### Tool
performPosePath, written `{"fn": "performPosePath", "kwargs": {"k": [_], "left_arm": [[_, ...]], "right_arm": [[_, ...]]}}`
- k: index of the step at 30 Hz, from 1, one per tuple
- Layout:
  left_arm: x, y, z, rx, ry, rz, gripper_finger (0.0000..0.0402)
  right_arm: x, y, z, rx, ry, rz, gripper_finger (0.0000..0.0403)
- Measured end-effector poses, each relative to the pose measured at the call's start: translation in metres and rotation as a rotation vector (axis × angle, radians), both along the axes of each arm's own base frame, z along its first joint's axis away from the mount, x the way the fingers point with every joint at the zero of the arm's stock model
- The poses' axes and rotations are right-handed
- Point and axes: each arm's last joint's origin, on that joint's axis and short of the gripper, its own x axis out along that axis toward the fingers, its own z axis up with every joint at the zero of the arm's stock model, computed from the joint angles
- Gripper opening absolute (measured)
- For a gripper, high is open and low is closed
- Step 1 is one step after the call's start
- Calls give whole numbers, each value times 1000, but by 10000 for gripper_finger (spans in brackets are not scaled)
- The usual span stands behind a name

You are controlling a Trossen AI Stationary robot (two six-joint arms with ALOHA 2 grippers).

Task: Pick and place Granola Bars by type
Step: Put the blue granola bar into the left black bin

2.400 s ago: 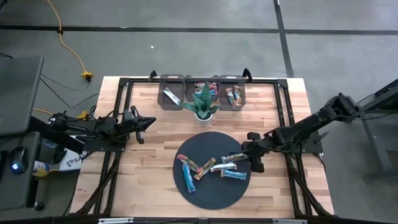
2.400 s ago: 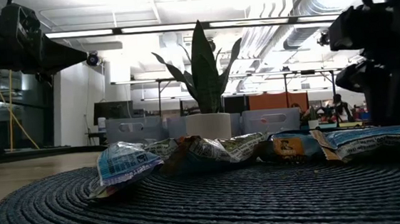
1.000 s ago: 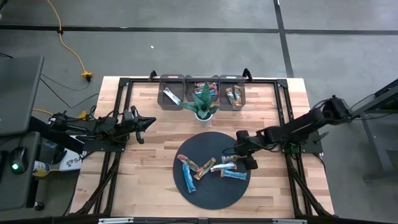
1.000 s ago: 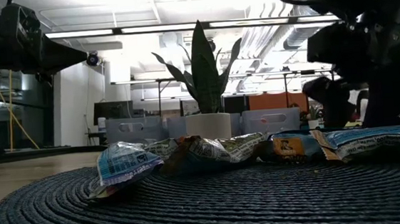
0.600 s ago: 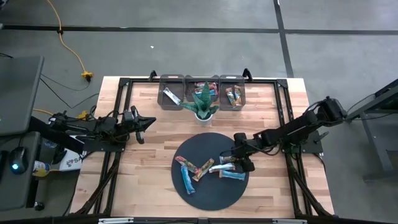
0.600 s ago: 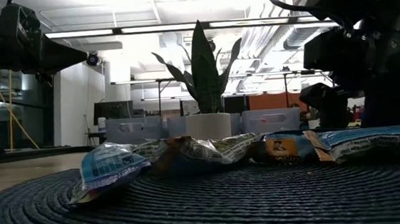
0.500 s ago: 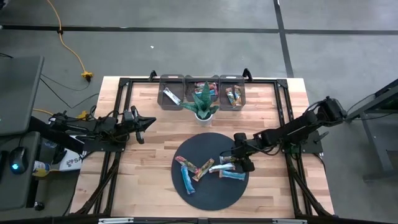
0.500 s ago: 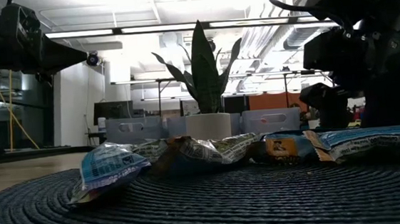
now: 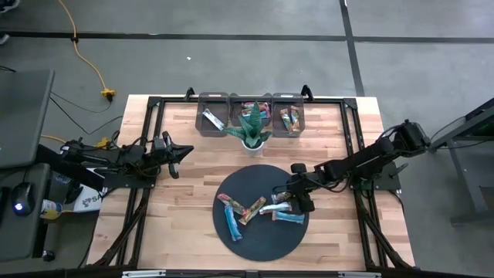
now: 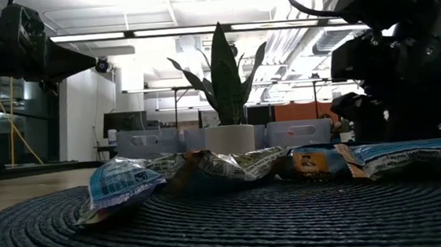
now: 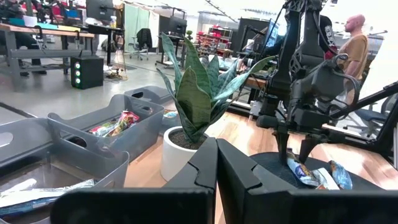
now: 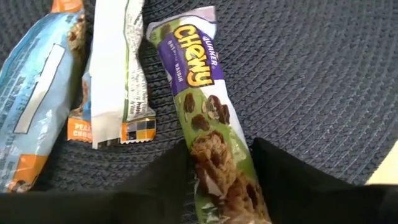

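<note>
Several granola bars lie flat on a dark round woven mat [image 9: 262,235], among them a blue one [image 9: 233,224] and a white one [image 12: 118,68]. My right gripper [image 9: 298,199] is low over the mat's right part and open. Its fingers [image 12: 283,180] stand on either side of one end of a green-and-purple Chewy bar [image 12: 199,106]. My left gripper [image 9: 185,150] is shut and held above the table's left part, away from the bars. Three grey bins [image 9: 214,99] at the far edge hold sorted bars. My right gripper comes at the Chewy bar from above, slanting in from the table's right, with one finger along each long side of its end [image 12: 227,186]. The bar lies flat on the mat. I cannot tell whether the fingers touch the wrapper.
A spiky potted plant [image 9: 252,131] stands between the mat and the middle bin. A black frame [image 9: 154,104] runs round the tabletop. Bare wood [image 9: 185,208] lies left and right of the mat. People [image 11: 357,37] show in the room beyond the table.
My right gripper has moved a little toward the table's left and down over the mat. The mat and the bars on it have slid slightly toward the left. In the last half second the right gripper has stayed nearly still.
</note>
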Motion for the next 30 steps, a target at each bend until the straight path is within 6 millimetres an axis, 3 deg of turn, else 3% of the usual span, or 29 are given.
{"fn": "performPosePath", "kwargs": {"k": [14,23,30], "left_arm": [[0,0,0,0,1,0,1],[0,0,0,0,0,-1,1],[0,0,0,0,0,-1,1]], "right_arm": [[-1,0,8,118,-19,-144,83],[10,3,32,260,-221,-230,73],[23,3,62,352,-521,-298,73]]}}
